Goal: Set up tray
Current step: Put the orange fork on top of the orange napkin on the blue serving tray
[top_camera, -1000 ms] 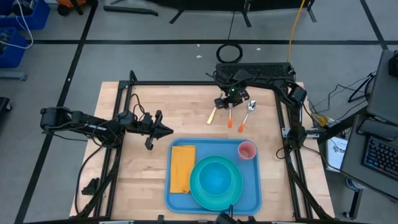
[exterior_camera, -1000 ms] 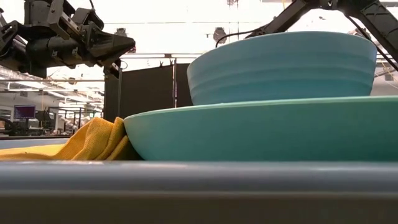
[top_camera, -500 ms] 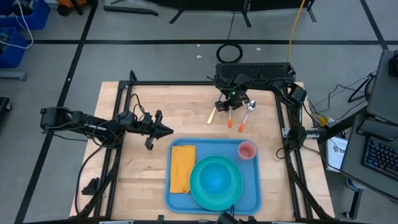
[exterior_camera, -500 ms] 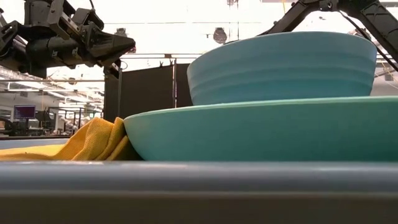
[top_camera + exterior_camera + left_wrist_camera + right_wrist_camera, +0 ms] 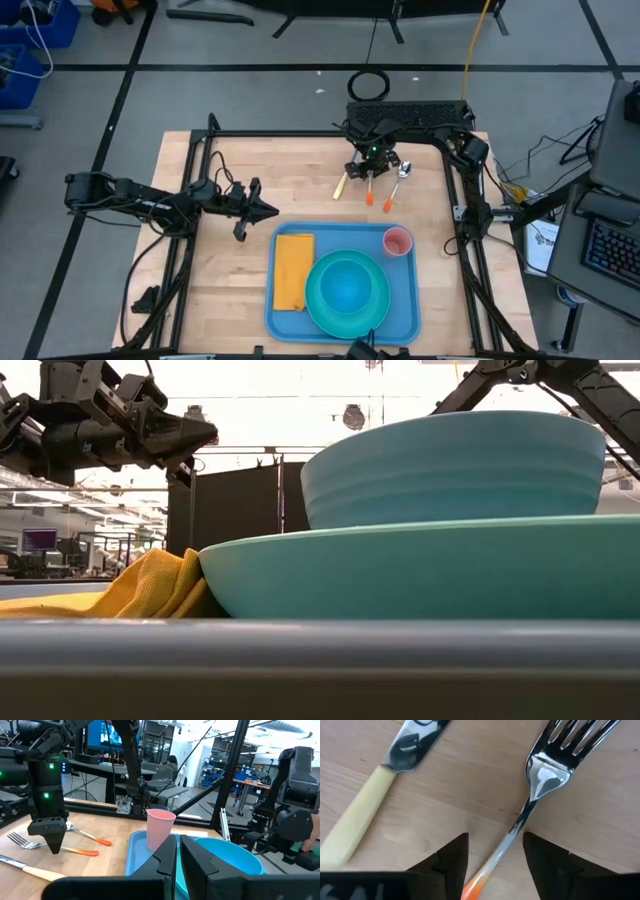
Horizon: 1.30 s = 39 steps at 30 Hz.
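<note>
- Tray (image 5: pixel 281 318): blue, flat on the near middle of the desk (image 5: pixel 200 290). It carries a yellow napkin (image 5: pixel 292 270), a turquoise plate (image 5: pixel 372 316) with a bowl (image 5: pixel 347 284) on it, and a pink cup (image 5: pixel 398 242) in its far right corner.
- Left gripper (image 5: pixel 272 210): raised just off the tray's far left corner, apart from it; fingers (image 5: pixel 167 860) together, holding nothing.
- Right gripper (image 5: pixel 371 172): at the far side of the desk, well apart from the tray; fingers (image 5: pixel 452 855) apart, straddling the handle of a fork (image 5: pixel 540 785) that lies on the wood.
- Knife (image 5: pixel 341 185), cream-handled: just beside the fork.
- Spoon (image 5: pixel 397 186), orange-handled: on the fork's other side.
</note>
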Tool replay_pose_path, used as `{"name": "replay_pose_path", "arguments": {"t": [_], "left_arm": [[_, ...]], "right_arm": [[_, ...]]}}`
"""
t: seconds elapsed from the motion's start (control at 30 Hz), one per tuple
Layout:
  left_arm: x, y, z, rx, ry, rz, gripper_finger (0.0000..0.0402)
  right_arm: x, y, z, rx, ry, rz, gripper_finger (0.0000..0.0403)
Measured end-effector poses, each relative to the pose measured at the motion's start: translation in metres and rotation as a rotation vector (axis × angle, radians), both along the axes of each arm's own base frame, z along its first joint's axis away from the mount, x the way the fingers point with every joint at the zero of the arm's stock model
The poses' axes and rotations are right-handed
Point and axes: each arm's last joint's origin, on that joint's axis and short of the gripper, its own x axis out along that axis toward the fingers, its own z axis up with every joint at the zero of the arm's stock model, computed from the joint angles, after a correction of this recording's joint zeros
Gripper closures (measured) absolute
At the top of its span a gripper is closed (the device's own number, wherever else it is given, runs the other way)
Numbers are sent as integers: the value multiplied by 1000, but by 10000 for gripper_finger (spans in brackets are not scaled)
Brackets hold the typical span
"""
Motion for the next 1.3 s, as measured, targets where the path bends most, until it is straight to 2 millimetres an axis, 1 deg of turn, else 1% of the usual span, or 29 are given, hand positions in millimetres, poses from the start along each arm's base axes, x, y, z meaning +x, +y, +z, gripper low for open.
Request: {"name": "replay_pose_path", "arguments": {"t": [0.13,0.27,0.67,0.83,1.1,1.2,1.3], "left_arm": [[0,0,0,1,2,0,376],[0,0,0,1,4,1,376],[0,0,-1,-2,13,1,376],[0,0,-2,-1,18,1,376],[0,0,-2,-2,23,1,376],[0,0,-2,-2,23,1,376],[0,0,-3,-3,29,1,376]], "right_arm": [[0,0,2,-11,-11,0,220],[0,0,1,-11,-10,0,241],[0,-1,0,-22,-6,19,359],[0,-1,0,-25,-11,36,393],[0,-1,0,-35,-8,49,396],[0,-1,4,-46,-17,51,399],[1,-2,12,-82,-55,47,400]]}}
